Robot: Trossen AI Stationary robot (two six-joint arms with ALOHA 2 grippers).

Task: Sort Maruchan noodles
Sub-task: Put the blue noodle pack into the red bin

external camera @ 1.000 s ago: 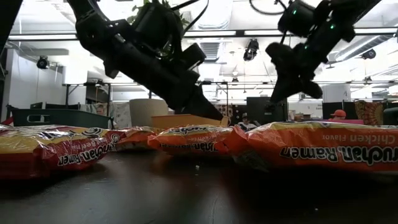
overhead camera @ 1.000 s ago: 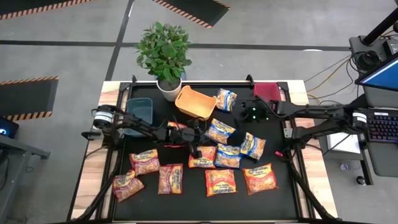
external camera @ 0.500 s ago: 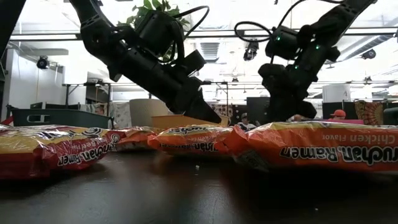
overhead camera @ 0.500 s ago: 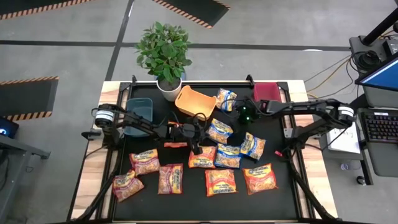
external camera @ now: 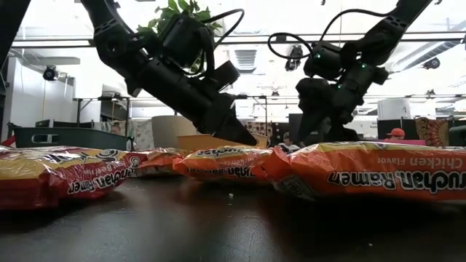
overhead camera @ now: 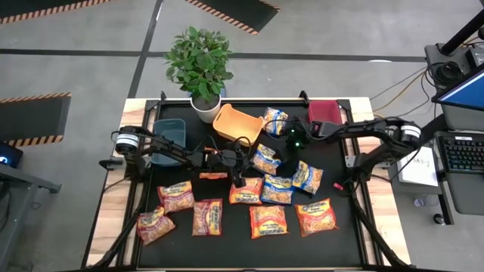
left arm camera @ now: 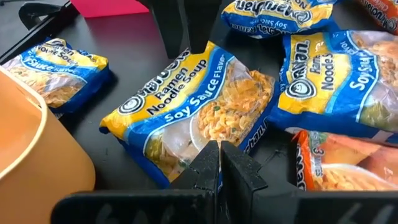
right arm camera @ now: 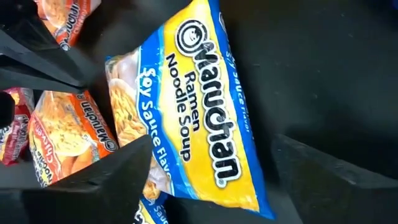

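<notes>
My right gripper (overhead camera: 278, 157) hangs spread wide over a blue-and-yellow packet (overhead camera: 265, 159) at table centre, gripping nothing. My left gripper (overhead camera: 240, 180) is clenched empty, tips down beside an orange packet (overhead camera: 246, 192). The other noodles (overhead camera: 270, 221) lie from nine through six to three o'clock; one blue packet (overhead camera: 274, 121) sits at twelve, by the orange bin (overhead camera: 237, 125).

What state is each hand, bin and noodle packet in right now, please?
Left hand: shut, empty, low beside a soy sauce packet.
Right hand: open, above that same soy sauce packet, not gripping it.
Orange bin: upright, no packet visible inside.
Teal bin: upright, partly hidden by the left arm.
Red bin: upright, no packet visible inside.
Noodle packets: lying flat on the table, unsorted.
</notes>
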